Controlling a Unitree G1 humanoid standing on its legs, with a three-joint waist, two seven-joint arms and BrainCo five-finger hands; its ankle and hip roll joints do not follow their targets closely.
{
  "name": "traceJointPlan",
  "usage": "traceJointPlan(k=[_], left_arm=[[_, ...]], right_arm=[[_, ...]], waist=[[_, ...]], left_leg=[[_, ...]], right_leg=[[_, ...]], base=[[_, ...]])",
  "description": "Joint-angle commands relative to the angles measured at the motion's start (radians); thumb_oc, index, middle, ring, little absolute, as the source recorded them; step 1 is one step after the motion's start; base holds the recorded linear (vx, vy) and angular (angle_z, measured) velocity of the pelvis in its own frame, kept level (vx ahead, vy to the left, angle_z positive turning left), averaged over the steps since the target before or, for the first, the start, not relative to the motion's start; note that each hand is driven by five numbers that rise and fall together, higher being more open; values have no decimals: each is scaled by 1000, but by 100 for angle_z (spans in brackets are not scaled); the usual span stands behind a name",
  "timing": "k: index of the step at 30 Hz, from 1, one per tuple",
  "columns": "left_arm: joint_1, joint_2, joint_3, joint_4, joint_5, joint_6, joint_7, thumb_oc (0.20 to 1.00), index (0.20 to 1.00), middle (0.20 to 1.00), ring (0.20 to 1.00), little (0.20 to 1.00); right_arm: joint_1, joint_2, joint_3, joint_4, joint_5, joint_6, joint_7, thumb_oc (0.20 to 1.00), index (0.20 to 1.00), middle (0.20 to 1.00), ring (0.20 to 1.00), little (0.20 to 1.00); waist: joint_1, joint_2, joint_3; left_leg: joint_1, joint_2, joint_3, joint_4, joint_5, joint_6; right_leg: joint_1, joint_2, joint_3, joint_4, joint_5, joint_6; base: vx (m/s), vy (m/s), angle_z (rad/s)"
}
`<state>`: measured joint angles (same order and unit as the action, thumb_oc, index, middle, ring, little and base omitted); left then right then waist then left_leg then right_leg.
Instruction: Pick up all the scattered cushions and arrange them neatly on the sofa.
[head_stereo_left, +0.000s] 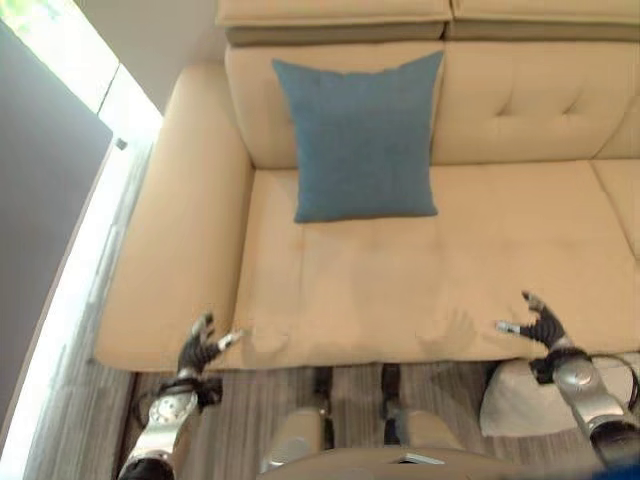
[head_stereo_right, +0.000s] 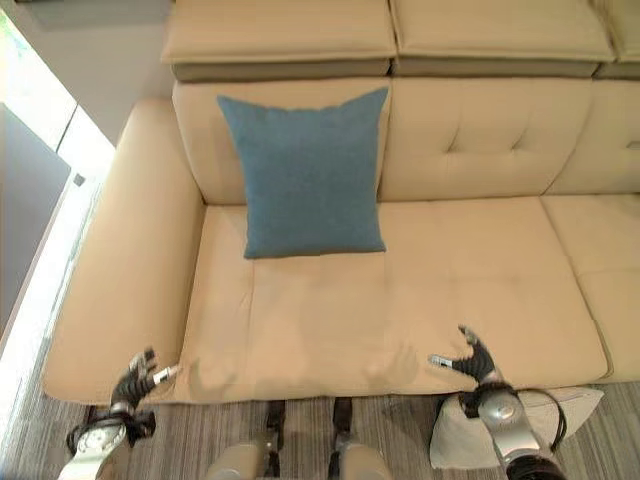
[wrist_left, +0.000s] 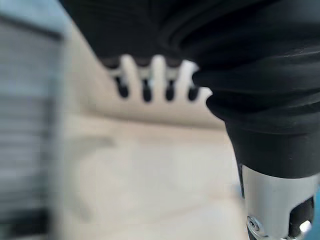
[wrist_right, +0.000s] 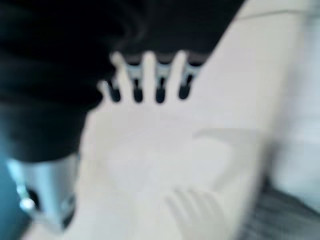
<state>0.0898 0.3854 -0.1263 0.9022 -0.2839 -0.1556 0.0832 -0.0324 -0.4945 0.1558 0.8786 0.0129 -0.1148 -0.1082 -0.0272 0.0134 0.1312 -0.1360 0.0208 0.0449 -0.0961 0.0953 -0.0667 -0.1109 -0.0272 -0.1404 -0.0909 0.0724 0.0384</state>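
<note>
A blue square cushion (head_stereo_left: 362, 137) leans upright against the backrest of the beige sofa (head_stereo_left: 470, 270), on its left seat. A pale cream cushion (head_stereo_right: 455, 440) lies on the floor by the sofa's front edge, under my right arm. My left hand (head_stereo_left: 200, 347) hovers at the sofa's front left corner, fingers straight, holding nothing. My right hand (head_stereo_left: 540, 322) hangs over the seat's front edge to the right, fingers spread and empty. In the wrist views the straight fingers (wrist_left: 145, 80) and the right hand's fingers (wrist_right: 150, 77) point over the beige seat.
The sofa's wide left armrest (head_stereo_left: 170, 220) stands beside my left hand. Grey wood-look planks cover the floor in front. A bright window strip (head_stereo_left: 70, 60) runs along the left wall. Raised headrests (head_stereo_right: 290, 40) top the backrest.
</note>
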Motion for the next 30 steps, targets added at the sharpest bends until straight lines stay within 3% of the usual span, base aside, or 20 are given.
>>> traceJointPlan(k=[1, 5, 13, 18, 19, 20, 22, 23, 27, 30], left_arm=[[-68, -22, 0, 57, 114, 8, -12, 1000, 1000, 1000, 1000, 1000], [-69, -98, 34, 274, 167, 41, -18, 1000, 1000, 1000, 1000, 1000], [-58, -105, 58, 336, 175, 56, -19, 1000, 1000, 1000, 1000, 1000], [-102, -80, 41, 325, 162, 58, -25, 1000, 1000, 1000, 1000, 1000], [-109, -78, 39, 321, 154, 57, -26, 1000, 1000, 1000, 1000, 1000], [-114, -82, 34, 323, 156, 57, -29, 1000, 1000, 1000, 1000, 1000], [-115, -95, 34, 338, 148, 57, -40, 1000, 1000, 1000, 1000, 1000], [-110, -105, 43, 345, 131, 59, -41, 1000, 1000, 1000, 1000, 1000], [-109, -110, 36, 339, 124, 59, -43, 1000, 1000, 1000, 1000, 1000], [-122, -111, 31, 337, 119, 58, -42, 1000, 1000, 1000, 1000, 1000]], right_arm=[[-35, 13, 49, -2, -31, -29, 19, 1000, 1000, 1000, 1000, 1000], [0, 94, 48, 197, -38, -5, 28, 1000, 1000, 1000, 1000, 1000], [44, 136, 8, 318, 18, 10, 37, 1000, 1000, 1000, 1000, 1000], [47, 141, 17, 364, 28, 25, 44, 1000, 1000, 1000, 1000, 1000], [45, 140, 17, 360, 33, 25, 45, 1000, 1000, 1000, 1000, 1000], [42, 135, 17, 365, 35, 29, 45, 1000, 1000, 1000, 1000, 1000], [39, 131, 20, 365, 30, 32, 52, 1000, 1000, 1000, 1000, 1000], [40, 134, 23, 367, 19, 42, 61, 1000, 1000, 1000, 1000, 1000], [41, 140, 28, 368, 17, 49, 65, 1000, 1000, 1000, 1000, 1000], [21, 148, 33, 375, 1, 54, 61, 1000, 1000, 1000, 1000, 1000]], waist=[[5, -29, -25], [3, -29, -54], [0, -37, -60], [-12, -54, -45], [-13, -60, -41], [-13, -73, -31], [-8, -91, -27], [-9, -83, -33], [-26, -68, -46], [-24, -66, -38]], left_leg=[[79, 26, 57, 9, -12, -41], [117, 33, 58, 9, -15, -44], [150, 47, 49, 9, -13, -52], [106, 56, 28, 68, -6, -55], [89, 54, 27, 97, -14, -53], [64, 41, 14, 182, -55, -46], [72, -15, -47, 306, -121, -33], [104, -23, -84, 283, -145, -28], [146, -18, -57, 177, -161, -12], [168, -38, -39, 122, -167, 12]], right_leg=[[33, -59, -24, 22, 0, 106], [74, -49, -25, 31, -18, 99], [116, -33, -24, 38, -42, 84], [119, -11, -4, 6, -43, 65], [117, -14, -1, 4, -42, 63], [110, -22, 2, 12, -34, 59], [92, -36, 29, 30, -16, 57], [77, -33, 50, 44, -11, 65], [42, -45, 63, 62, 4, 81], [2, -67, 74, 72, 44, 107]], base=[[-11, -49, -1], [3, -58, -1], [-13, -64, 4], [-95, -72, 11], [-126, -30, 14], [-197, -18, 13], [-172, 63, -5], [-105, 158, -35], [-76, 154, -19], [-119, 179, -15]])
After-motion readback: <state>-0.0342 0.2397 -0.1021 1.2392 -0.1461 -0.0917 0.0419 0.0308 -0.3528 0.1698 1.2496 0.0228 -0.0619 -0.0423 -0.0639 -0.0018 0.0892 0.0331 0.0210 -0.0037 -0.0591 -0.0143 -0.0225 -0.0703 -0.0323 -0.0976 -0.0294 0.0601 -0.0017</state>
